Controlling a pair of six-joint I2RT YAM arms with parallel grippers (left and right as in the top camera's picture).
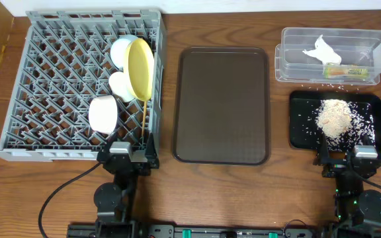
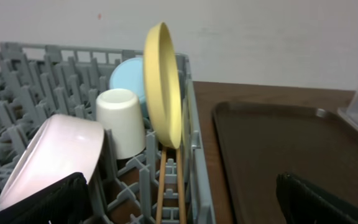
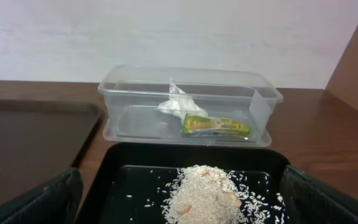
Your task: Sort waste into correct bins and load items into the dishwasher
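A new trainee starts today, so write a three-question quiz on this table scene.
1. True or false: the yellow plate stands on edge in the grey rack.
2. Which two things lie in the clear tub?
3. The rice pile lies in: A) the clear tub, B) the black tray, C) the brown tray.
Key: 1 true; 2 the napkin and the wrapper; 3 B.

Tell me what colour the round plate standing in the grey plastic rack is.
The round plate is pale yellow, clearest in the left wrist view.
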